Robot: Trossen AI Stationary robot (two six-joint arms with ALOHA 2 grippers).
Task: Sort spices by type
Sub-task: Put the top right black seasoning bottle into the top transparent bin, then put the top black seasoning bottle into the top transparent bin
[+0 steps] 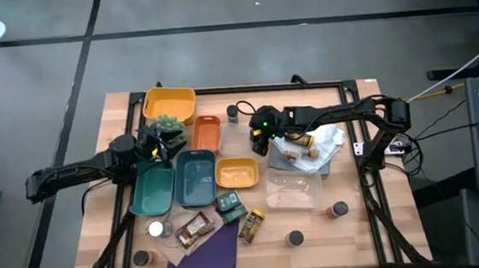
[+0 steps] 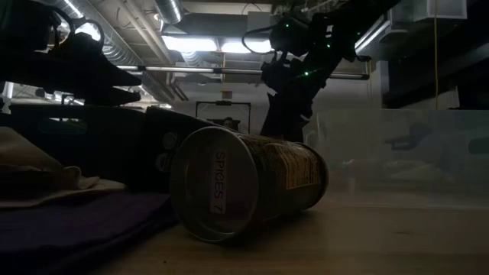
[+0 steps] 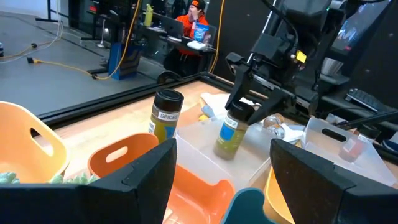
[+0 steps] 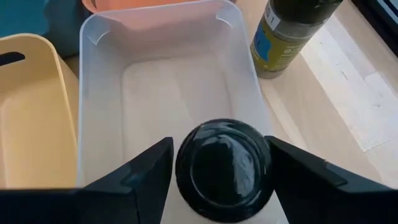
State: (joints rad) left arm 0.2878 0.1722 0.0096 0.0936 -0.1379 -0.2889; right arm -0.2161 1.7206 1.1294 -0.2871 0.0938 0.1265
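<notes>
We see the right claw (image 3: 249, 93) closed on a black-lidded spice jar (image 4: 224, 163), holding it upright over the clear tray (image 4: 99, 93) near the middle of the worktop (image 1: 358, 227). A second dark-lidded jar (image 4: 289, 34) stands on the wood just beside that tray. Other jars lie scattered along the worktop's near edge, one labelled tin (image 2: 244, 183) on its side. The left claw (image 1: 162, 149) hangs open above the teal tray (image 1: 152, 192), beside the green plant (image 1: 167, 122).
</notes>
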